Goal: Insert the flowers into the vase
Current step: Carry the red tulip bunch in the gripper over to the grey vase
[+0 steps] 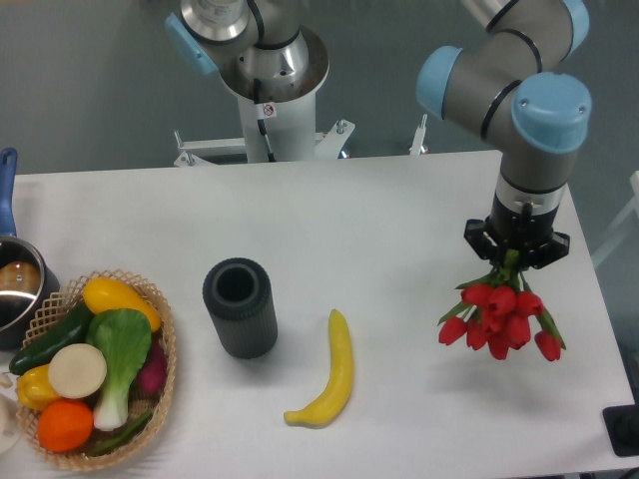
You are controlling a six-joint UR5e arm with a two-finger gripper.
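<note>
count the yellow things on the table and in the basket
3: a banana lying on the table right of the vase, a long yellow vegetable at the top of the basket, and a yellow pepper at its left edge. More may hide under the produce.

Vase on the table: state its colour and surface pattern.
The vase is dark grey with fine ribbing around its side, seen in the fixed camera view.
</note>
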